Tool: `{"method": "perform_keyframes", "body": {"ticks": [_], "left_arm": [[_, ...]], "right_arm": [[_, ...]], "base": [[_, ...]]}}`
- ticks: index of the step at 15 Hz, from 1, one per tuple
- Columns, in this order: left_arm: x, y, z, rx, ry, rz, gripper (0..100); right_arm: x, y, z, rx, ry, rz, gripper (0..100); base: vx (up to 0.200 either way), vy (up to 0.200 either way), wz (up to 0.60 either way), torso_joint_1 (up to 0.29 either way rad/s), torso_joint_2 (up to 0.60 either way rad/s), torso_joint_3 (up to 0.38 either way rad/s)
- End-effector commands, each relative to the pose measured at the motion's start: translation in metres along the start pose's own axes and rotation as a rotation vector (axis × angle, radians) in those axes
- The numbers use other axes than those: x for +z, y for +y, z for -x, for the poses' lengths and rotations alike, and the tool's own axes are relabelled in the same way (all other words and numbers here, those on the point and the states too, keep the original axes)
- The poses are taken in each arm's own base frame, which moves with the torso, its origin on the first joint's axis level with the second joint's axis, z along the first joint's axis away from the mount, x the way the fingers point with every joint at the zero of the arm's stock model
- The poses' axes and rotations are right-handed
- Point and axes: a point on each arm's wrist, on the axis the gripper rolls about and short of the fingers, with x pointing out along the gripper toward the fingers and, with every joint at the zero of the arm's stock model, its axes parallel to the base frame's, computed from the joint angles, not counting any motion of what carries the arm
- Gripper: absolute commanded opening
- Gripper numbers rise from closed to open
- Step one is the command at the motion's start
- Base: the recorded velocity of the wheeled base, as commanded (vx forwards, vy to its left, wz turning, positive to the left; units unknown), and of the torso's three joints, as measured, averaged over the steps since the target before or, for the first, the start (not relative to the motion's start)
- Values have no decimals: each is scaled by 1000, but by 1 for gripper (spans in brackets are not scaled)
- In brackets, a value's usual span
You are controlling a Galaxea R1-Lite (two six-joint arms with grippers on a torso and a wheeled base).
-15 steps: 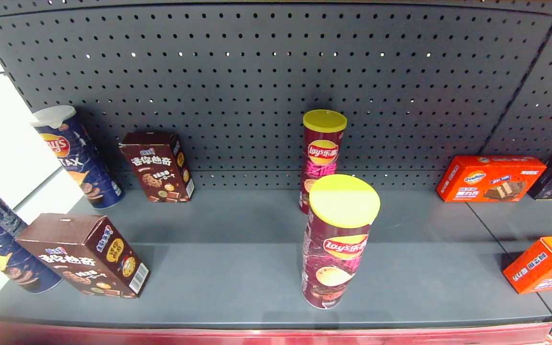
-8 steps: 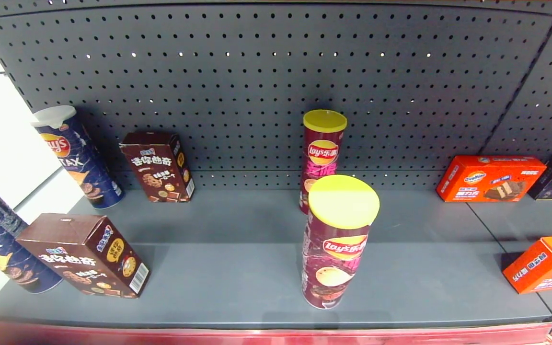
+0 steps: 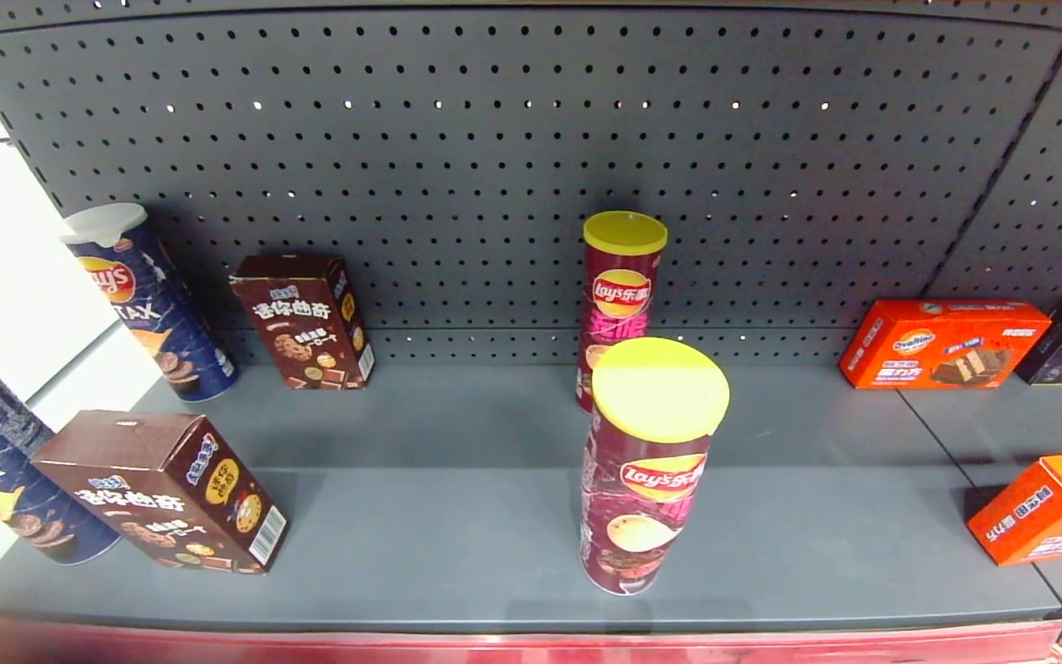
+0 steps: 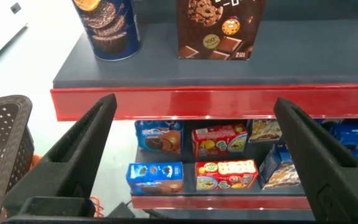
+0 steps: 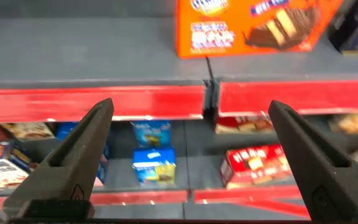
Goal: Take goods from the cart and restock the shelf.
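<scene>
**A:** Both are empty. The left hand and right hand have their fingers spread wide, low in front of the shelf. Nothing's been picked yet from the cart, which I think is that dark mesh basket on the left.

**B:** My worry is the near chip can. It's tall and close to the front edge, so a sloppy placement beside it could knock it off.

**A:** Head view gives the far can against the pegboard. Wrist views add the boxes on the lower shelves.
</scene>
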Motion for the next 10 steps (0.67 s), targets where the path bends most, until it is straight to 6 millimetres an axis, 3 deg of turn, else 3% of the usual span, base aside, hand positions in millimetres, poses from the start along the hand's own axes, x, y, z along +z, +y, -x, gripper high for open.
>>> {"method": "perform_keyframes", "body": {"ticks": [1, 8, 10], "left_arm": [[0, 0, 0, 2, -1, 2, 100], [0, 0, 0, 2, -1, 3, 100], [0, 0, 0, -1, 1, -1, 100]], "right_arm": [[-1, 0, 2, 16, -28, 0, 100], [-1, 0, 2, 38, -32, 3, 100], [-1, 0, 2, 38, -31, 0, 100]], "base": [[0, 0, 0, 0, 0, 0], [-29, 0, 0, 0, 0, 0], [0, -200, 0, 0, 5, 5]]}}
